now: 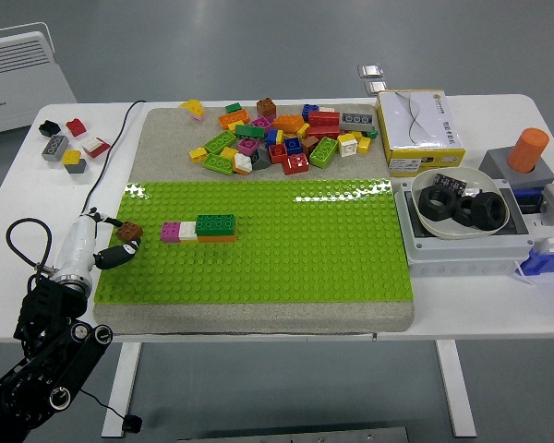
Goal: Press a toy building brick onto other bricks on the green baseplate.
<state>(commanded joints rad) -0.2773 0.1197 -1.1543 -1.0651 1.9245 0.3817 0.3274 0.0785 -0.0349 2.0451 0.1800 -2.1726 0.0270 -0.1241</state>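
The green baseplate lies on a grey mat in the middle of the table. On its left part stands a short row of joined bricks: pink, white, then a green brick on an orange one. My left hand reaches in from the lower left at the plate's left edge, its fingers shut on a small brown brick. That brick hangs just left of the row, a short gap away from the pink end. My right arm is out of view.
A pile of loose bricks lies on the mat behind the baseplate. Several more bricks sit at the far left. On the right stand a yellow-white box, a bowl of black rings and a grey case with an orange button.
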